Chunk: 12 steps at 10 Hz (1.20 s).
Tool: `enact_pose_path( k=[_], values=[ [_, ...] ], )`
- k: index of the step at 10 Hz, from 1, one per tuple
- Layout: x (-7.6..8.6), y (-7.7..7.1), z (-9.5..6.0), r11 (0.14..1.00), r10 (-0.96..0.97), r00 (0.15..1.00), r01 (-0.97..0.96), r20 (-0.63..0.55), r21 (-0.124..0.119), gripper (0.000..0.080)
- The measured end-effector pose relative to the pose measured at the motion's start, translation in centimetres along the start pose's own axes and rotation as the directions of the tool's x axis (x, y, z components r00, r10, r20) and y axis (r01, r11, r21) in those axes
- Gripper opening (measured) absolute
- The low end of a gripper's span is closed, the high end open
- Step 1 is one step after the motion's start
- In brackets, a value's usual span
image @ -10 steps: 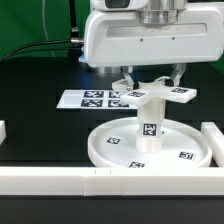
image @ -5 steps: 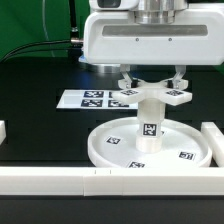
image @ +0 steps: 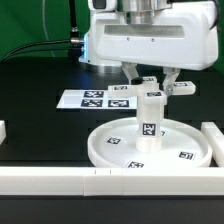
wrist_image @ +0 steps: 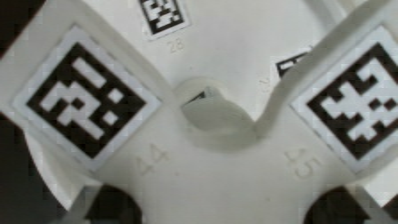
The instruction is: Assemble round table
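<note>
Black tabletop, white disc (image: 148,146) below the gripper (image: 150,79); leg (image: 150,120) upright in its hub; the gripper, clamping the foot (image: 166,84) atop the leg, has twisted since a moment ago; screwing-on seems underway.
</note>
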State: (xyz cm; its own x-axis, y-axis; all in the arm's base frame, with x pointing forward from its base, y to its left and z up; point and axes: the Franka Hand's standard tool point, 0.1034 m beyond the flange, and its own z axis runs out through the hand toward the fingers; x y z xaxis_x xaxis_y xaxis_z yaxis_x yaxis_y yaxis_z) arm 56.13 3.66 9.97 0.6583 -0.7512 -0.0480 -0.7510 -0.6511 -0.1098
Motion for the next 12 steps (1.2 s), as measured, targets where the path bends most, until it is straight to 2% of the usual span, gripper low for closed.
enact_pose_path(
  k=[1, 3, 5, 7, 8, 9, 10, 12],
  values=[
    [-0.1, 0.0, 0.0, 0.994, 0.105, 0.994, -0.105, 0.001, 0.007, 0.0442],
    [-0.1, -0.1, 0.0, 0.940, 0.342, 0.940, -0.342, 0.000, 0.004, 0.0442],
    [-0.1, 0.0, 0.0, 0.896, 0.444, 0.896, -0.444, 0.006, 0.005, 0.0442],
    [-0.2, -0.1, 0.1, 0.884, 0.468, 0.884, -0.468, 0.011, 0.006, 0.0465],
    [-0.2, -0.1, 0.0, 0.894, 0.447, 0.894, -0.447, 0.013, 0.007, 0.0603],
    [0.0, -0.1, -0.3, 0.916, 0.402, 0.916, -0.402, 0.016, 0.007, 0.0603],
    [0.0, -0.2, -0.7, 0.924, 0.382, 0.924, -0.382, 0.017, 0.010, 0.0644],
    [-0.6, -0.7, -2.1, 0.934, 0.358, 0.933, -0.358, 0.032, 0.003, 0.0648]
  ],
)
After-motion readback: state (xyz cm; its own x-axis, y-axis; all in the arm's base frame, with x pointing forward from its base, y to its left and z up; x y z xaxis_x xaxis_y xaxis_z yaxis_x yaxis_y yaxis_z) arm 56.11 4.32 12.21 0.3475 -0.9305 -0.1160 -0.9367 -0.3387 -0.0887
